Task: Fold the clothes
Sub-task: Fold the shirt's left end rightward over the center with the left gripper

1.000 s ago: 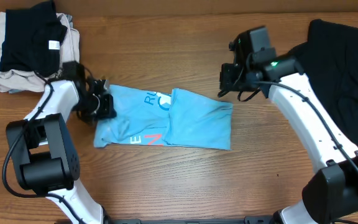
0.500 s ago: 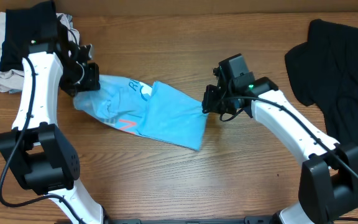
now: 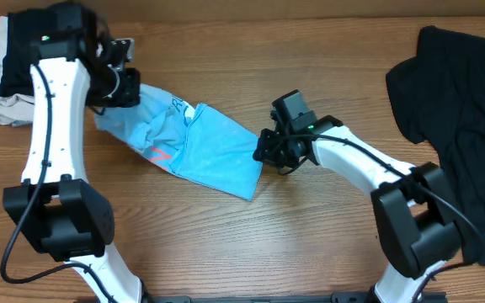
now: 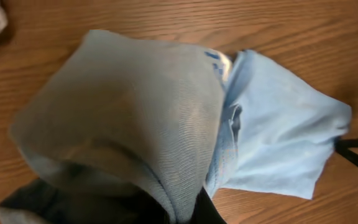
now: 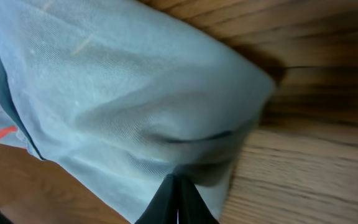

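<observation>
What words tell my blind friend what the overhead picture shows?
A crumpled light blue T-shirt stretches slantwise across a wooden table, with the left gripper holding one end and the right gripper holding the other. A black garment lies to the right.

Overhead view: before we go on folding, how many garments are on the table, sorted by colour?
Light blue: 1, the T-shirt
Black: 2, the large black garment at right and the folded black garment at top left
Beige: 1, the beige cloth under the folded one
Total: 4
</observation>
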`<state>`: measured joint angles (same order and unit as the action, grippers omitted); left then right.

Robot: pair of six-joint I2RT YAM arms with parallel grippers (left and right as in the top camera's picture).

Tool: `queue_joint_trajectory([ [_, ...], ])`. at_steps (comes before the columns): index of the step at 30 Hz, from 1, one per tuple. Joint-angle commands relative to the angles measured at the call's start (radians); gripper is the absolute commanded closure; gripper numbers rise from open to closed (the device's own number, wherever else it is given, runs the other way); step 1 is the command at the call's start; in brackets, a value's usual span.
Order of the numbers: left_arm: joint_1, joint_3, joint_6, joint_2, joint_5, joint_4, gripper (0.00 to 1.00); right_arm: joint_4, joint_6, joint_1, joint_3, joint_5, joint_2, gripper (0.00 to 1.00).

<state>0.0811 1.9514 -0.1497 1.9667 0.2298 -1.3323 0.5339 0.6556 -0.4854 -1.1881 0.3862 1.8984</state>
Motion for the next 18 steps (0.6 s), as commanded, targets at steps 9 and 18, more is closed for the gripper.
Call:
queue_joint_trajectory([
  [9, -0.172, 0.027, -0.038, 0.001, -0.039, -0.060, 0.96, -0.029, 0.056, -0.011, 0.004, 0.019, 0.053, 0.96],
  [18, -0.332, 0.027, -0.037, 0.001, -0.038, -0.089, 0.96, -0.016, -0.003, 0.095, -0.052, 0.090, -0.075, 0.96],
])
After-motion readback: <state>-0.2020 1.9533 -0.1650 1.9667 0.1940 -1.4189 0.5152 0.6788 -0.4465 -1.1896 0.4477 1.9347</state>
